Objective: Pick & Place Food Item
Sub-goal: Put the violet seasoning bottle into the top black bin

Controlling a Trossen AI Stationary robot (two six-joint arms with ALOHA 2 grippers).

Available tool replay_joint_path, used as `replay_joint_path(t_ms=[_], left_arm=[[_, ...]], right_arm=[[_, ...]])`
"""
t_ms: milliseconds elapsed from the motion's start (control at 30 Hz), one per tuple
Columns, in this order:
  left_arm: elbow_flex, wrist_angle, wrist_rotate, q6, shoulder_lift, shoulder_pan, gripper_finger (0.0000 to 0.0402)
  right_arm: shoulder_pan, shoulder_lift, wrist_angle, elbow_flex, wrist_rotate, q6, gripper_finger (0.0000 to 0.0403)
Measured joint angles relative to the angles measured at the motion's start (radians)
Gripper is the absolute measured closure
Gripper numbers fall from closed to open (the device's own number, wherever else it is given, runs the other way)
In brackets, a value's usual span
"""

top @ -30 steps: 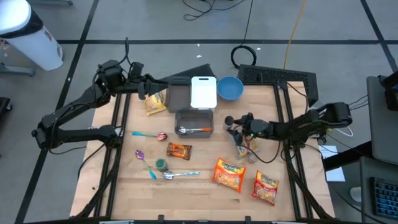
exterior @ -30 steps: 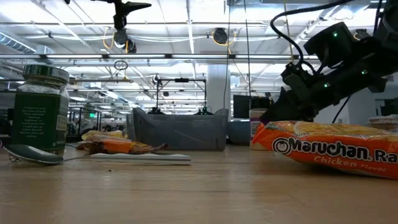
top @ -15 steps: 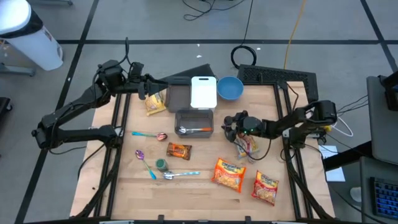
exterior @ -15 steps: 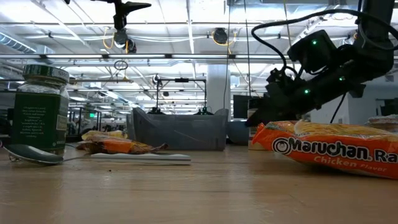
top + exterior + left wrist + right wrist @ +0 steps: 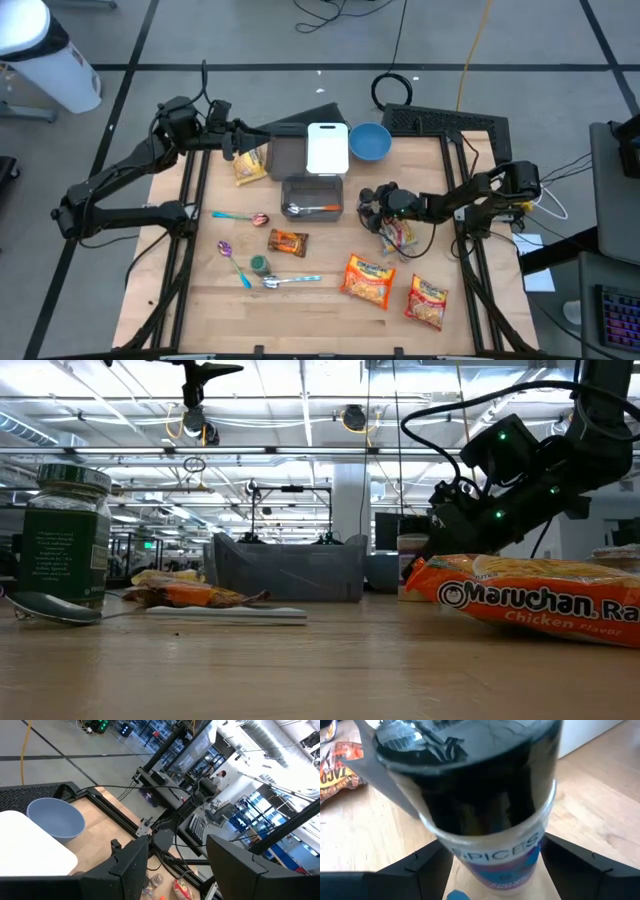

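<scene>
Reaching in near the desk's (image 5: 330,300) middle, the right gripper (image 5: 372,203) has its fingers spread either side of the black-lidded spice jar (image 5: 485,805), not yet clamped. Left gripper (image 5: 238,142) hovers open at the far corner. Lifting and placing remain.

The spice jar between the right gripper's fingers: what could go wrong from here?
1. The right gripper is open around the upright spice jar; an off-centre close could tip it over.
2. A snack bag lies right beside the jar, so a finger might catch it.
3. The grey container is close by; a low carry could bump its wall.
</scene>
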Motion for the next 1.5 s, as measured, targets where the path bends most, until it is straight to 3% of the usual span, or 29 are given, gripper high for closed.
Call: replay_joint_path(t_ms=[333,733,1267,1500], left_arm=[[0.0,0.0,0.0,-0.004,0.0,0.0,0.0192],[0.0,0.0,0.0,-0.009,0.0,0.0,0.0192],[0.0,0.0,-0.001,-0.003,0.0,-0.001,0.0192],[0.0,-0.001,-0.007,0.016,0.0,0.0,0.0192]], right_arm=[[0.0,0.0,-0.021,0.0,0.021,0.0,0.0132],[0.0,0.0,-0.027,0.0,0.021,0.0,0.0221],[-0.002,-0.032,0.044,0.012,0.018,-0.029,0.0223],[-0.014,-0.114,-0.036,0.107,-0.068,-0.077,0.0229]])
